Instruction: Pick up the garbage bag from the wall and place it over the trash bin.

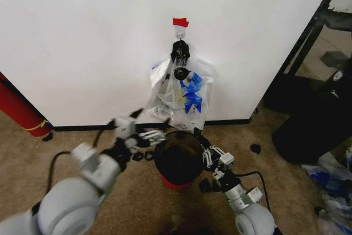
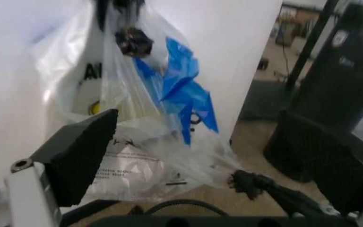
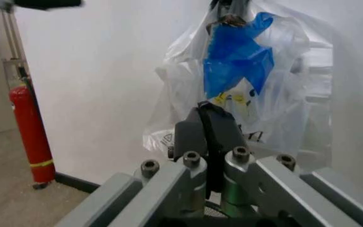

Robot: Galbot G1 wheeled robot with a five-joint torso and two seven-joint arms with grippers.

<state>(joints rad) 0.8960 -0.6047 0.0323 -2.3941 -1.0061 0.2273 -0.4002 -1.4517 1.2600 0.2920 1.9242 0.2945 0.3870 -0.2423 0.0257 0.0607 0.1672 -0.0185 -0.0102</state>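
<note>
White wall [image 1: 82,37] with black baseboard standing behind brown carpet; garbage bag [image 1: 184,94] hanging from the hook [image 1: 180,36] under red tape [image 1: 180,22], its bottom just above the trash bin [image 1: 179,160]. Left tool [image 1: 149,135] hovering at the bin's left rim, jaws spread wide, gripping nothing. Right tool [image 1: 209,155] sitting at the right rim, pads pressed together, holding the bag's bottom corner. Judgement: aiming the open tool at the bag's lower left side

You've got: thin crinkly see-through plastic garbage bag [image 1: 181,94], glossy | plain white wall [image 1: 82,37], matt, smooth | round black trash bin [image 1: 179,163], smooth | tan carpet floor [image 1: 143,202], rough
</note>
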